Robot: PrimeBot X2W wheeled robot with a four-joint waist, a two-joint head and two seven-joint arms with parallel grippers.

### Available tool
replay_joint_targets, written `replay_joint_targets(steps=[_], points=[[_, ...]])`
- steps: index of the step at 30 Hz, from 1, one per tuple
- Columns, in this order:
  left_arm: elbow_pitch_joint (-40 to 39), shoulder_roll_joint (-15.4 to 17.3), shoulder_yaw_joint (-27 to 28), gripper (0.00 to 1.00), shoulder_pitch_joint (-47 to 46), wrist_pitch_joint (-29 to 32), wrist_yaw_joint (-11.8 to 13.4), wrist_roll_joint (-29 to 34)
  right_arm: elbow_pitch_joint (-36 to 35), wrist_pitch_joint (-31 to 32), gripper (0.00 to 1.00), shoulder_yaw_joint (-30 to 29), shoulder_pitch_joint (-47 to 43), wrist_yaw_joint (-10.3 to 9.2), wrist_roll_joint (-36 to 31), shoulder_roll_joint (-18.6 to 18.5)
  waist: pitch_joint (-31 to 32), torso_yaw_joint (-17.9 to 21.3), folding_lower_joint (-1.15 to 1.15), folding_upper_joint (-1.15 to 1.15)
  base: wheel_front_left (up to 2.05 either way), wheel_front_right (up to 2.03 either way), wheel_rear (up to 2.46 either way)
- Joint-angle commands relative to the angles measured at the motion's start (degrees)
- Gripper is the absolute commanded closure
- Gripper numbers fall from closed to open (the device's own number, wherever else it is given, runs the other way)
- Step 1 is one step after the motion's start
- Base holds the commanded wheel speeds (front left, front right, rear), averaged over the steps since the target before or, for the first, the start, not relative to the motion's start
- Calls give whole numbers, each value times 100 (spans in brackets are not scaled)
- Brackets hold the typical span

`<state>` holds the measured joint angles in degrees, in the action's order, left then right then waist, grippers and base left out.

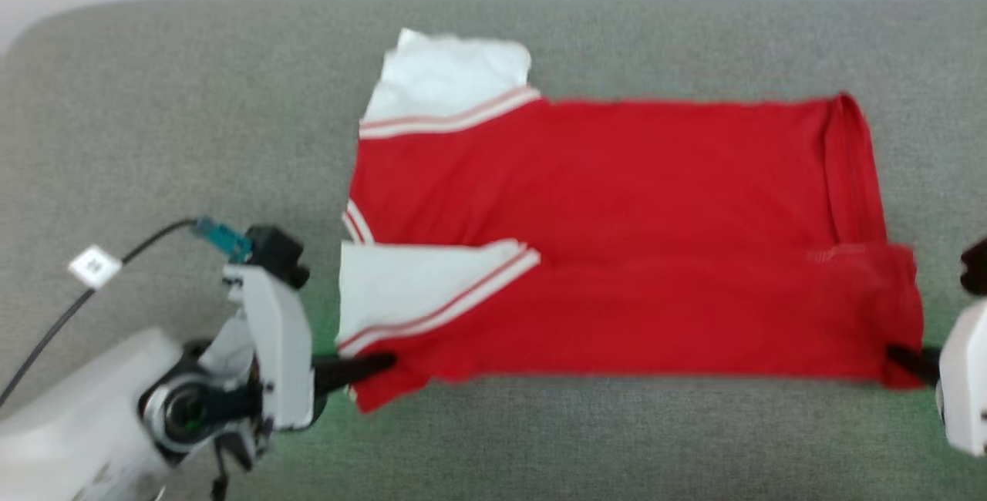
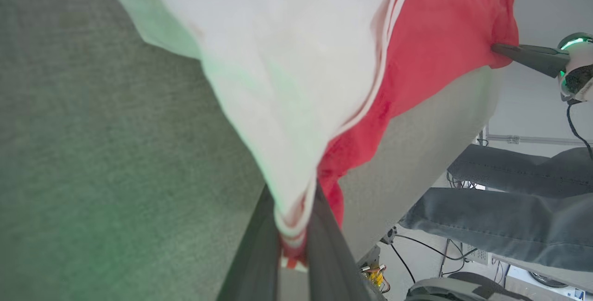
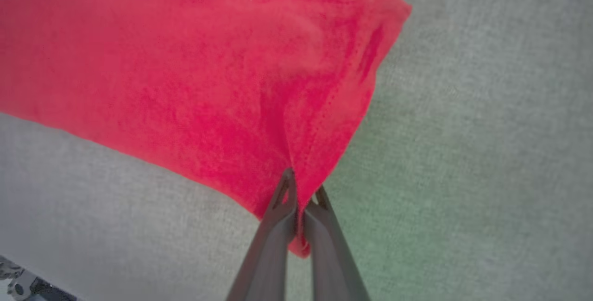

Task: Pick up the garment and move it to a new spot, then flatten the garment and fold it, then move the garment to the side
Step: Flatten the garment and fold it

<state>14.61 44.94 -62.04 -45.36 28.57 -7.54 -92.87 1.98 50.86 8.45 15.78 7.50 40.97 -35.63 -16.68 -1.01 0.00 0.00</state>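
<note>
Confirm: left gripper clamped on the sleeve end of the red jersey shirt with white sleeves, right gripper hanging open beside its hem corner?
No: the right gripper is shut on the hem corner of the red jersey shirt, as the right wrist view shows. The left gripper is clamped on the sleeve end.

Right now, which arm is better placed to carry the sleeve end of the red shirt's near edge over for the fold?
Left. Its jaws are closed on the white sleeve corner at the shirt's near edge. The right arm's jaws pinch the red hem corner at the opposite end.
</note>
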Motion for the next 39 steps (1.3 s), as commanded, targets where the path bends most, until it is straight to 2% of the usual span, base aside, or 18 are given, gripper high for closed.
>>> replay_joint_targets(steps=[1,7,8,9,10,11,15,21,26,29,34,39], points=[[-141,128,-11,100,153,-15,17,-49,-143,61,100,-73,-213,-3,40,-55,134,-11,0,0,0,0,0],[-759,459,-77,100,565,-70,60,-160,-693,227,98,-457,-954,-3,177,-63,287,-27,0,0,0,0,0],[-797,475,-75,100,595,-92,87,-169,-755,175,69,-529,-1019,-3,175,-26,310,-29,0,0,0,0,0],[-827,487,-62,76,633,-141,112,-188,-785,118,21,-627,-1065,-3,161,38,336,-30,0,0,0,0,0],[-858,497,-48,7,662,-188,130,-180,-805,102,0,-696,-1114,-3,161,98,362,-30,0,0,0,0,0],[-886,505,-33,0,691,-226,143,-182,-863,77,0,-734,-1153,-3,179,145,388,-31,0,0,0,0,0],[-996,649,109,0,745,-530,193,-137,-997,-229,0,-1019,-1057,-3,51,317,457,-30,0,0,0,0,0],[-1025,828,577,0,810,-1553,314,34,-1004,-1519,0,-1235,-675,-3,-527,735,476,-63,0,0,0,0,0],[-631,608,866,0,611,-2698,484,707,-831,-3003,0,-1117,-219,-2,-1035,1122,359,-59,0,0,0,0,0],[-213,320,962,0,371,-3171,616,1072,-675,-3823,0,-1154,77,-2,-1356,1417,263,-2,0,0,0,0,0],[713,-79,989,0,-331,-3335,601,1514,-573,-4673,0,-1096,363,-2,-1809,1855,-6,241,0,0,0,0,0],[1682,-323,888,0,-1271,-2911,329,1815,-730,-4880,0,-1085,448,-2,-1961,2053,-347,597,0,0,0,0,0]])
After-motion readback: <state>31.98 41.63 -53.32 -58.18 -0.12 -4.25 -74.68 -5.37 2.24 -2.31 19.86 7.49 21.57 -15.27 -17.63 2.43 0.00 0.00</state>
